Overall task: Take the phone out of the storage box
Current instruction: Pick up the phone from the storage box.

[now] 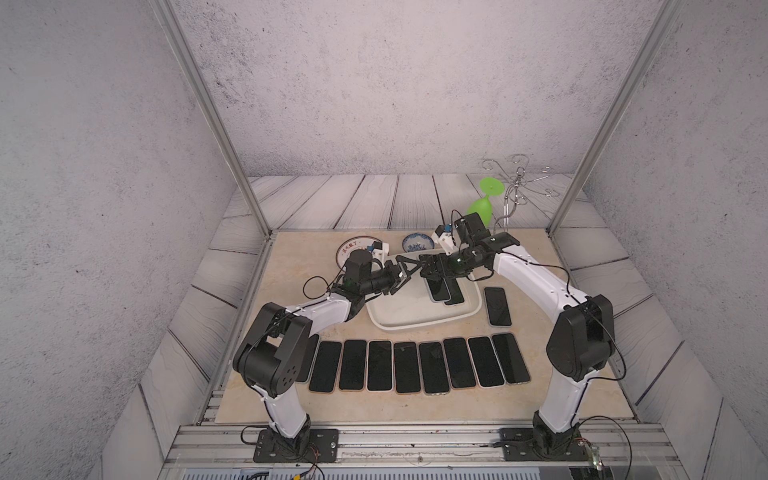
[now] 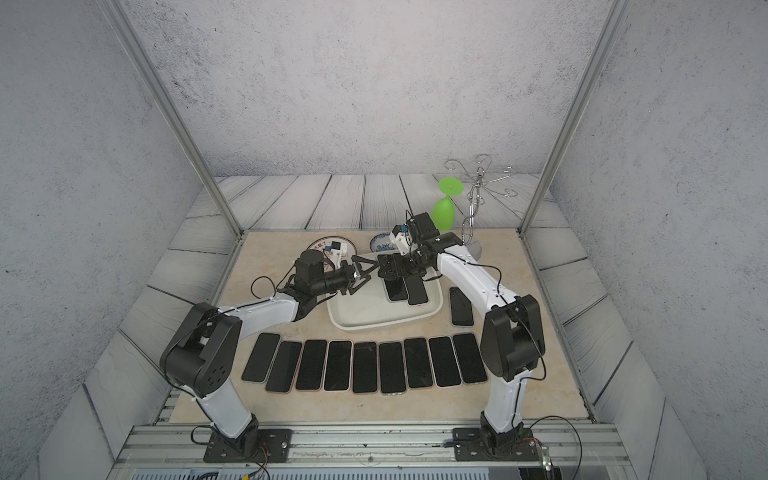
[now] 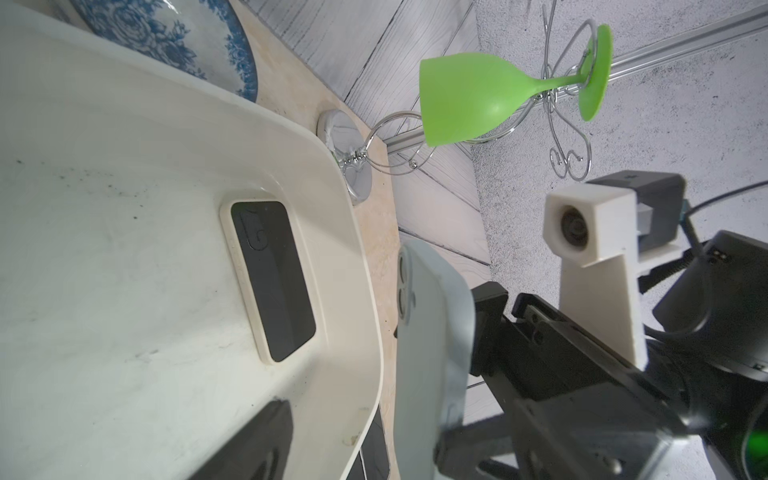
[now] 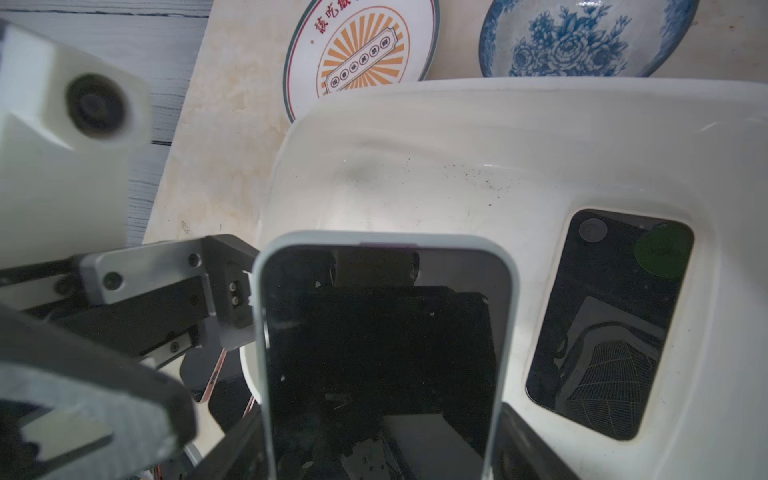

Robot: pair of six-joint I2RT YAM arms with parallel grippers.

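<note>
Right claw (image 1: 432,274) is clenched on the phone (image 4: 382,353), gripping its two long edges near the lower end; I think this grip is chosen because the edges are firm and the glass stays untouched. Taking the far wall as 12 o'clock on the table (image 1: 374,407), the phone hangs tilted above the middle of the storage box (image 1: 415,326), its screen toward the right wrist camera; so it is lifted off the box floor but not yet outside the rim. Left claw (image 1: 412,271) points in from 9 o'clock with jaws spread wide and holds nothing; one finger (image 4: 228,291) stands just beside the phone's edge, and whether it touches I cannot tell; probably it is there to steady or to receive the phone. A second phone (image 4: 611,324) lies flat, screen up, on the box floor at the 3 o'clock side of the lifted one; it waits for its turn, I suppose. At 6 o'clock of the box a row of phones (image 1: 419,365) lies side by side, and a single phone (image 1: 497,305) lies at 3 o'clock just outside the rim; these seem to be the unloading places. A plate (image 4: 361,54) at 11 o'clock and a blue bowl (image 4: 582,37) at 12 o'clock stand behind the box, away from those places.
</note>
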